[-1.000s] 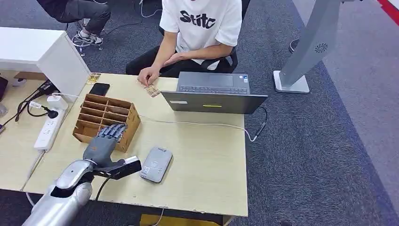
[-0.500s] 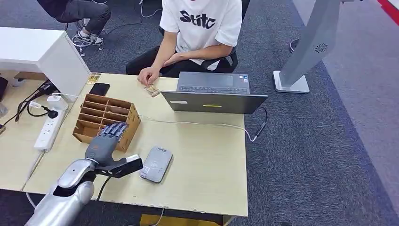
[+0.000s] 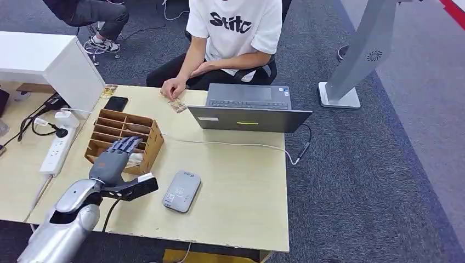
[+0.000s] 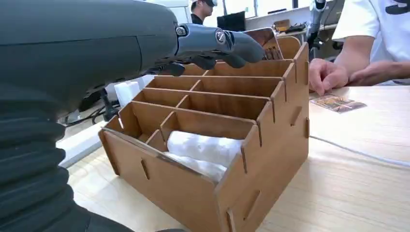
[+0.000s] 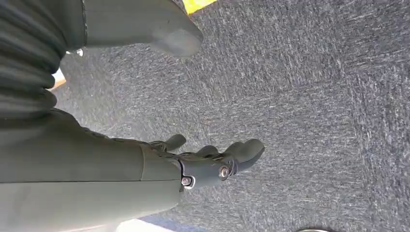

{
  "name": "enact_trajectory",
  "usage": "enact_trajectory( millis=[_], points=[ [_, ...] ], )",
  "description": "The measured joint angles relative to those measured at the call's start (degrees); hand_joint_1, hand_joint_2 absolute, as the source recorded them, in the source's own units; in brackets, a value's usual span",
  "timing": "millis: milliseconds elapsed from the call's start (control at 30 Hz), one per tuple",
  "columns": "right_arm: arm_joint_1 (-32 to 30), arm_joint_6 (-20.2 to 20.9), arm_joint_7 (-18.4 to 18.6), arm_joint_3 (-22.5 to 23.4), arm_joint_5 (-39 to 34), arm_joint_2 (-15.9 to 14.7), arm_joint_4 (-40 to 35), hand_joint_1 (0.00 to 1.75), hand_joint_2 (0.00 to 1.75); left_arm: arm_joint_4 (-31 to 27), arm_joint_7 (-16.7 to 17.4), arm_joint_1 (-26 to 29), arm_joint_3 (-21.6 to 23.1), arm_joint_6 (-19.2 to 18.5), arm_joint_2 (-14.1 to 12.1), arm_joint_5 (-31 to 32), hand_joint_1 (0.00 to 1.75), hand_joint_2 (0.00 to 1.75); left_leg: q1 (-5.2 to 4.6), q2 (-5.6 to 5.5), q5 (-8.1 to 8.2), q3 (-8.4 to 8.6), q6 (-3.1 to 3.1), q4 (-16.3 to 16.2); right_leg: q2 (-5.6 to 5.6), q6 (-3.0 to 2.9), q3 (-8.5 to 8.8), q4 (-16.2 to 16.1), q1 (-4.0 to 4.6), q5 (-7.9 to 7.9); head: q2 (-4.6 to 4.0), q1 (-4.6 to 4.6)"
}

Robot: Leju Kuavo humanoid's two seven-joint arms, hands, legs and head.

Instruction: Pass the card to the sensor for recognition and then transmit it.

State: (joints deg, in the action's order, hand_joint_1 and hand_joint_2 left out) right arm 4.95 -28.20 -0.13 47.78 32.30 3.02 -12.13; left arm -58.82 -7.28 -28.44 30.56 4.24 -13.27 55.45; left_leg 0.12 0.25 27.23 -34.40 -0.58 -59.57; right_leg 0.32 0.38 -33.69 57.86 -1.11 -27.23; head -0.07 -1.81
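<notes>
Over on the left, the robot's left hand (image 3: 112,159) hangs over the near end of the brown wooden slotted organizer box (image 3: 143,147) with its fingers stretched out and nothing in them, just above a white crumpled wad (image 4: 203,151) in one slot. Next along is the flat grey card sensor (image 3: 182,190) on the light wood table (image 3: 241,186). Farther back, the small patterned card (image 3: 177,106) lies by a seated person's hand (image 3: 173,87) near the grey laptop (image 3: 249,108), and the right hand (image 5: 212,162) hangs loosely open over grey carpet, holding nothing.
</notes>
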Motion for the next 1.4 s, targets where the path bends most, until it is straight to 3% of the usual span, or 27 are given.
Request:
enact_trajectory(
  millis=[767, 933, 1300, 1333, 1367, 1400],
  points=[
    [0.0, 0.2, 0.4, 1.4, 0.7, 0.0, 0.0, 0.0, 1.75, -2.9, 1.4, -1.5, -0.2, -6.8, -4.1, -0.1, 0.0, 1.75, 0.01, 0.01, 0.0, 0.01, 0.0, 0.0, 0.01, 0.0, 0.0, 0.0, 0.01, 0.0, 0.0, 0.0],
    [0.0, 0.2, 0.5, 1.8, 1.4, 0.0, 0.0, 0.0, 1.75, -3.0, 2.0, -2.1, 0.0, -9.0, -5.9, -1.3, 0.0, 1.75, 0.02, 0.02, 0.0, 0.02, 0.01, 0.0, 0.02, 0.0, -0.01, 0.0, 0.01, 0.0, 0.0, 0.02],
    [0.0, 0.3, 0.5, 2.3, 1.9, 0.0, 0.0, 0.0, 1.75, -3.2, 2.1, -2.2, 0.2, -10.4, -8.3, -1.8, 0.0, 1.75, 0.02, 0.02, 0.0, 0.02, 0.01, 0.0, 0.02, 0.0, -0.01, 0.0, 0.01, 0.0, 0.0, 0.0],
    [0.0, 0.3, 0.5, 2.4, 1.9, 0.0, 0.0, 0.0, 1.75, -3.2, 2.1, -2.2, 0.3, -10.5, -8.3, -1.8, 0.21, 1.75, 0.02, 0.02, 0.0, 0.02, 0.01, 0.0, 0.02, 0.0, 0.0, 0.0, 0.01, 0.0, 0.0, 0.0],
    [0.0, 0.3, 0.5, 2.4, 1.9, 0.0, 0.0, 0.0, 1.75, -3.2, 2.1, -2.2, 0.3, -10.6, -8.5, -1.9, 1.34, 1.75, 0.01, 0.02, 0.0, 0.02, 0.01, 0.0, 0.02, 0.0, 0.0, 0.0, 0.01, 0.0, 0.0, 0.02],
    [0.0, 0.3, 0.5, 2.5, 1.9, 0.0, 0.0, 0.0, 1.75, -3.2, 2.1, -2.2, 0.3, -11.0, -8.5, -2.0, 1.61, 1.75, 0.01, 0.02, 0.0, 0.02, 0.01, 0.0, 0.02, 0.0, 0.0, 0.0, 0.01, 0.0, 0.0, 0.0]
  ],
)
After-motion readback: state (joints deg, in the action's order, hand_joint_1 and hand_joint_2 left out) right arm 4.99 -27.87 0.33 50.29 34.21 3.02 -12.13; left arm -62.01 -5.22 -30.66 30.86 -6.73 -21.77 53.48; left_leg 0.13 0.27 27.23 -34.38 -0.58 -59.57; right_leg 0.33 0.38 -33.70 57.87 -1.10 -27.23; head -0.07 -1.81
